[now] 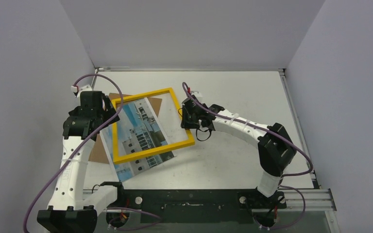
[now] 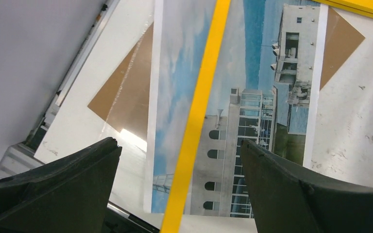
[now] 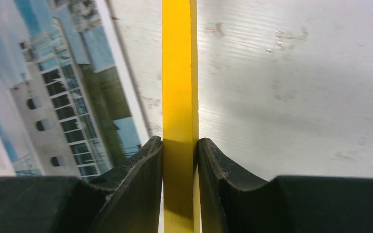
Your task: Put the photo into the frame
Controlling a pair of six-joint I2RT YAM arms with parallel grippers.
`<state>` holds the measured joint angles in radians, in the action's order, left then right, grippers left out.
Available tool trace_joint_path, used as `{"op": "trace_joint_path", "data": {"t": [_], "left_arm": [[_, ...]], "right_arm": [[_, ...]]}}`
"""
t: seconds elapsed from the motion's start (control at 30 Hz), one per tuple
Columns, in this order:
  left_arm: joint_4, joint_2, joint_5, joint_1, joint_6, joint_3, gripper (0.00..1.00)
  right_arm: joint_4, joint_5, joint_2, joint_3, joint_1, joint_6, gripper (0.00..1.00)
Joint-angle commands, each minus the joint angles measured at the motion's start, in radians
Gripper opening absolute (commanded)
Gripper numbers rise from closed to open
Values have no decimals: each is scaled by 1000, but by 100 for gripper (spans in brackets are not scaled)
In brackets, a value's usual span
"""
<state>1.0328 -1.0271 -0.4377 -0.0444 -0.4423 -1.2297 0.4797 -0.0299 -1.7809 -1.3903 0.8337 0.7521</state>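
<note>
At the near side of the table (image 1: pixel 233 165), note a corner of the photo (image 1: pixel 135 170) poking out past the near rail of the frame (image 1: pixel 153 151), flat and picture side up. Reads as a thin sheet: light, floppy, likely to skate on the smooth top and hard to pinch from above. Best nudged by an edge or lifted at that overhanging corner, never creased. Further in, see the frame held yellow side up over the photo and skewed against it, not yet squared to it, with bare table showing inside the right rail. Looks stiff and light but slender (easy to twist or let swing from a one-sided hold), so better taken mid-rail than at a corner. On the right rail, find the right gripper (image 3: pixel 180 143) pressed together on the yellow strip, one jaw either side; that side is raised off the table. Across at the left rail, find the left gripper (image 2: pixel 177 145) spread wide above frame and photo, pinching nothing. Farthest out on the left, spot the brown backing board (image 2: pixel 126 92) peeking from beneath the photo.
</note>
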Motion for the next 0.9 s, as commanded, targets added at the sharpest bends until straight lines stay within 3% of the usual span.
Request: {"op": "trace_joint_path", "data": {"t": [0.0, 0.2, 0.4, 0.53, 0.7, 0.77, 0.83, 0.87], "left_arm": [[-71, -16, 92, -2, 14, -14, 94], [-86, -46, 165, 9, -9, 63, 94], [-132, -121, 353, 15, -34, 185, 91], [-202, -194, 491, 12, -45, 254, 84], [-362, -252, 637, 7, -83, 327, 82], [-389, -274, 676, 4, -104, 330, 86], [-397, -284, 679, -6, -127, 317, 97], [-401, -281, 668, -11, -134, 309, 97]], "right_arm": [[-36, -11, 123, 84, -47, -70, 0], [-69, -28, 178, 221, -107, -114, 0], [-55, -49, 248, 349, -173, -202, 0], [-20, -45, 297, 417, -199, -307, 0], [49, -93, 312, 452, -226, -352, 0], [76, -112, 321, 464, -248, -352, 1], [104, -125, 336, 472, -264, -363, 9], [119, -139, 340, 474, -272, -368, 11]]}}
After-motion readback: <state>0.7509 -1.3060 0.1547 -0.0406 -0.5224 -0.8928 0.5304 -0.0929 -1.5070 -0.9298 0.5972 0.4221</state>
